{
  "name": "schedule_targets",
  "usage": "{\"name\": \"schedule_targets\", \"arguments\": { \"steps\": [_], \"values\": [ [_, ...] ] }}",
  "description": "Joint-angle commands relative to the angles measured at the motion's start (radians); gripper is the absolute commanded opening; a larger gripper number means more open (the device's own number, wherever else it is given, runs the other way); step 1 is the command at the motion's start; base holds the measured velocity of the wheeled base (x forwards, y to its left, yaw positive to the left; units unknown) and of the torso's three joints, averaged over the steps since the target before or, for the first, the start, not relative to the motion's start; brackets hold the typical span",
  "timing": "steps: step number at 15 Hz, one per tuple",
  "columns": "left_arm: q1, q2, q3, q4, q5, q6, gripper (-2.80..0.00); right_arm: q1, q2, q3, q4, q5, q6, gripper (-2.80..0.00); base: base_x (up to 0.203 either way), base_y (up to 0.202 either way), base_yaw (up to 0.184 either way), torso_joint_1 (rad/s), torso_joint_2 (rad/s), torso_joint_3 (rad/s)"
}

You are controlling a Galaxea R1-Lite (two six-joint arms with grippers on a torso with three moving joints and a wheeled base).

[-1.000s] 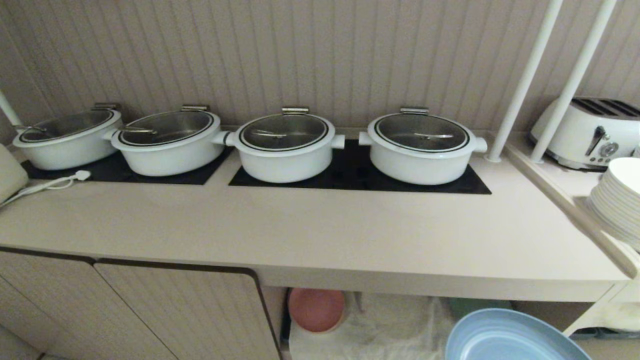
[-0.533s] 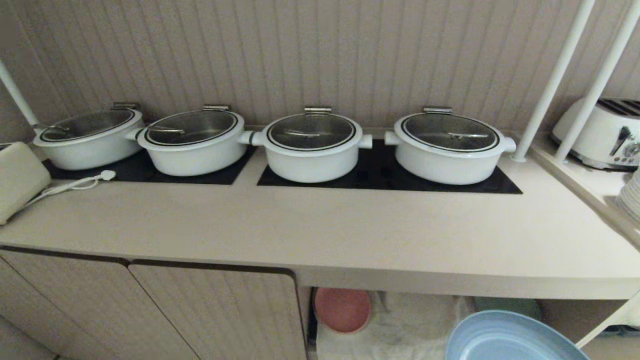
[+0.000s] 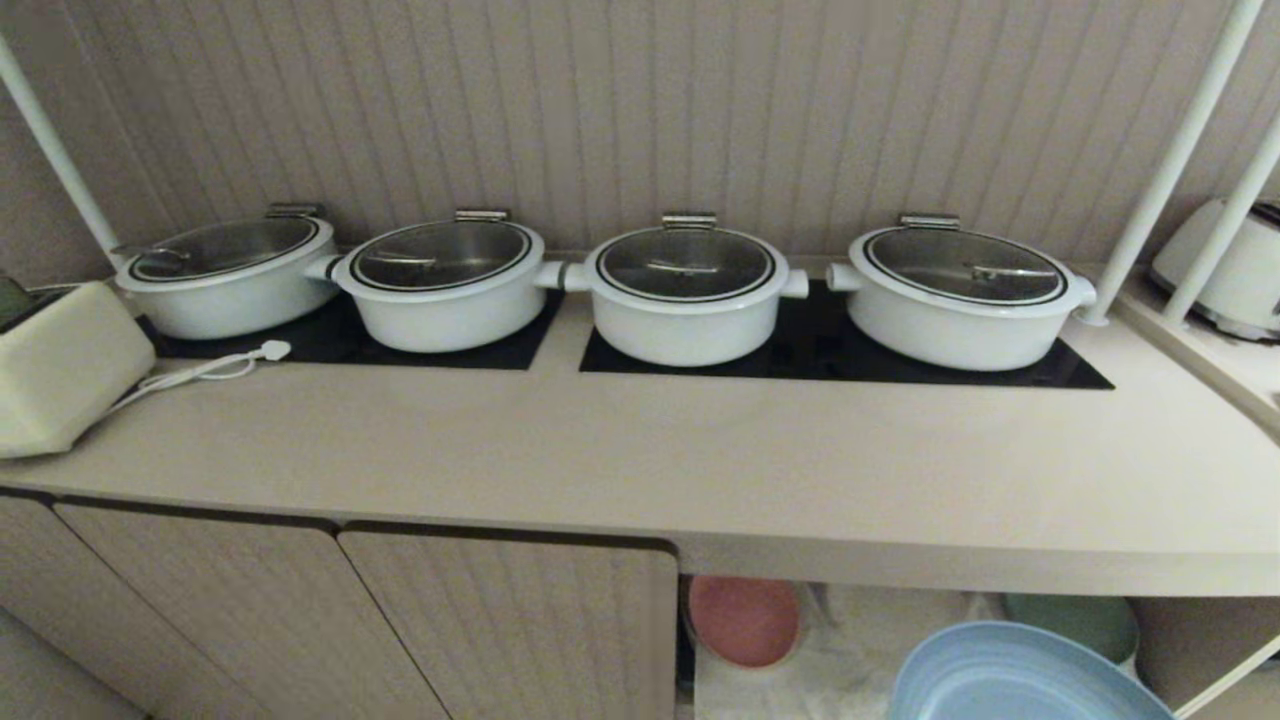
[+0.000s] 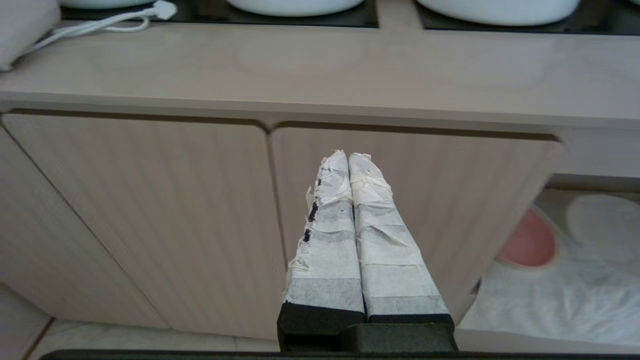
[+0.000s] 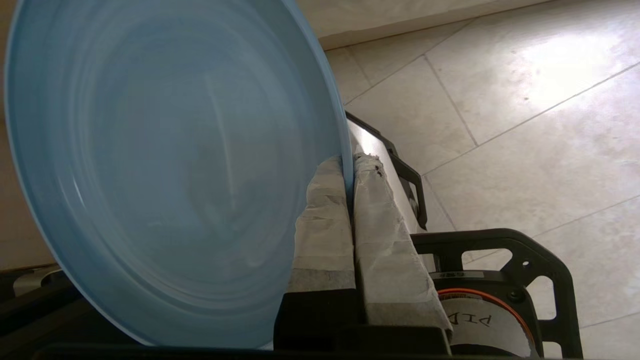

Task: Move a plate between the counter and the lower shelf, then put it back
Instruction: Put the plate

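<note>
Plate [image 5: 165, 175]: light-blue, rim pinched in the closed right gripper [image 5: 350, 165], held in front of the shelf [image 3: 880, 660], below the worktop [image 3: 640, 450] edge. Left gripper [image 4: 348, 160]: fingers pressed together, empty, before the cabinet doors, farther from the plate.

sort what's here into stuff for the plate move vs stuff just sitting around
For the job:
- plate, rim pinched in the right gripper
- counter
- lower shelf

Just there:
- four pots
- pink plate
- green plate
- toaster
- left gripper, idle before the doors
</note>
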Motion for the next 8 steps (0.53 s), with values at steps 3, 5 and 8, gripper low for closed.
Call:
{"name": "schedule_targets", "arguments": {
  "steps": [3,5,8],
  "values": [
    [0.000,0.000,0.000,-0.001,-0.004,0.007,-2.80,0.008,0.000,0.000,0.002,0.000,0.002,-2.80,0.000,0.029,0.001,0.002,0.00,0.001],
    [0.000,0.000,0.000,0.000,0.000,-0.002,-2.80,0.010,-0.001,0.000,0.002,0.000,0.002,-2.80,0.000,0.000,0.000,0.000,0.00,0.000],
    [0.000,0.000,0.000,0.000,0.000,-0.002,-2.80,0.015,-0.001,-0.003,0.001,-0.001,0.002,-2.80,0.000,0.000,0.000,0.000,0.00,0.000]
  ]
}}
